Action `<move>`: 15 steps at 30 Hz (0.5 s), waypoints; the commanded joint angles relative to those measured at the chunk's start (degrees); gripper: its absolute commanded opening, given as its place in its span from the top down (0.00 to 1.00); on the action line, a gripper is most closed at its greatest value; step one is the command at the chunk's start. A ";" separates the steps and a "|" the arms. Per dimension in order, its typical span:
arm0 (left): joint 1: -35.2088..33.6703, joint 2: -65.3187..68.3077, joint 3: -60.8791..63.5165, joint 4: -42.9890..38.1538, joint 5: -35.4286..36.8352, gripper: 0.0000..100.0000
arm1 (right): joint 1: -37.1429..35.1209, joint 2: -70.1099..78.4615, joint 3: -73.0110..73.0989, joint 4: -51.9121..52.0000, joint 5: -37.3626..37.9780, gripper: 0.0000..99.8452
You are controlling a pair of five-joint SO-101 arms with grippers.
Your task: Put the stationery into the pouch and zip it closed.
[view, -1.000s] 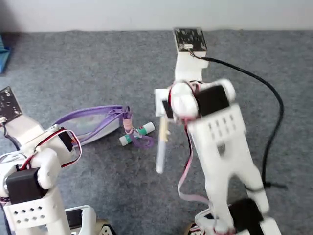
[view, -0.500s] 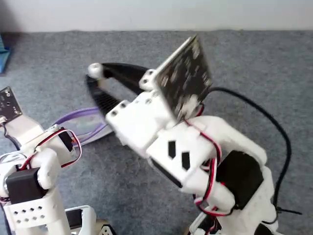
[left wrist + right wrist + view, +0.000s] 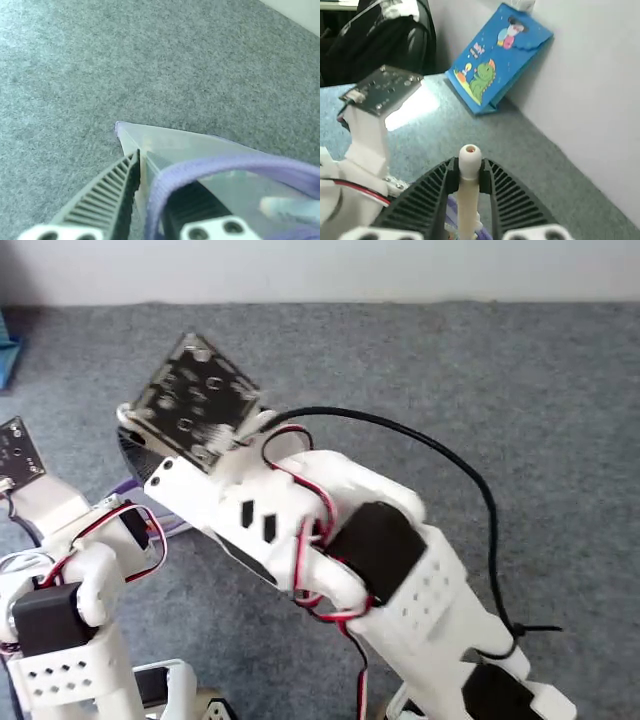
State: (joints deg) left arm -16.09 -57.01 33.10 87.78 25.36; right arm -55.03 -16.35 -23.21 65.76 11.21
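1. Left gripper [image 3: 152,180]: closed on one wall of the transparent plastic pouch [image 3: 200,147]. The wall sits between the two fingers, close to the pouch's corner. The purple fabric zipper trim [image 3: 240,165] arcs away from the grip, so the mouth appears to be held open. The pouch lies on the grey carpeted surface [image 3: 500,370].
2. Right gripper [image 3: 469,171]: closed on a cream-white cylindrical stick [image 3: 470,152]. The stick's long axis runs crosswise to the fingers, with its rounded end projecting past the fingertips.
3. Key relation: in the high view the right arm spans the table towards the left arm, with its wrist above the pouch. Purple trim shows between the right fingers, beside the stick's shaft. Judgement: insertion requires aligning the stick's axis with the pouch opening. The right arm is the nearer.
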 commanded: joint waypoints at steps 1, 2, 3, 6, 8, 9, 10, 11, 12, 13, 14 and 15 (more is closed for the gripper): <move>-0.35 1.05 0.48 -0.79 0.62 0.99 | 2.42 -0.04 -1.14 1.27 0.88 0.92; -0.35 1.05 0.48 -0.79 0.62 0.99 | 3.12 -0.31 -1.14 1.27 0.88 0.88; -0.35 1.05 0.48 -0.79 0.62 0.99 | 3.74 -0.57 -1.14 1.10 0.97 0.83; -0.35 1.05 0.48 -0.79 0.62 0.99 | 6.02 -1.63 -1.23 1.27 0.70 0.73; -0.35 1.05 0.48 -0.79 0.62 0.99 | 8.22 -2.42 -1.14 1.54 0.26 0.75; -0.35 1.05 0.57 -0.79 0.62 0.99 | 9.54 -2.68 -1.14 1.54 -1.05 0.77; -0.35 1.05 0.57 -0.79 0.62 0.99 | 10.95 -2.95 -1.14 1.54 -2.99 0.79; -0.35 1.05 0.57 -0.79 0.62 0.99 | 12.62 -2.95 -1.05 1.63 -4.92 0.82; -0.35 1.05 0.57 -0.88 0.62 0.99 | 14.64 -2.77 -1.05 2.24 -6.95 0.84; -0.35 1.05 0.57 -0.88 0.62 0.99 | 16.75 -2.51 -0.97 3.47 -9.23 0.86; -0.35 1.05 0.57 -0.88 0.62 0.99 | 18.77 -1.98 -0.53 4.70 -12.04 0.88; -0.26 1.05 0.66 -0.88 0.62 0.99 | 20.88 -1.10 0.62 5.85 -15.65 0.88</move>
State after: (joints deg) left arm -16.09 -57.01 33.10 87.78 25.36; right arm -39.65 -16.79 -23.12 69.19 3.21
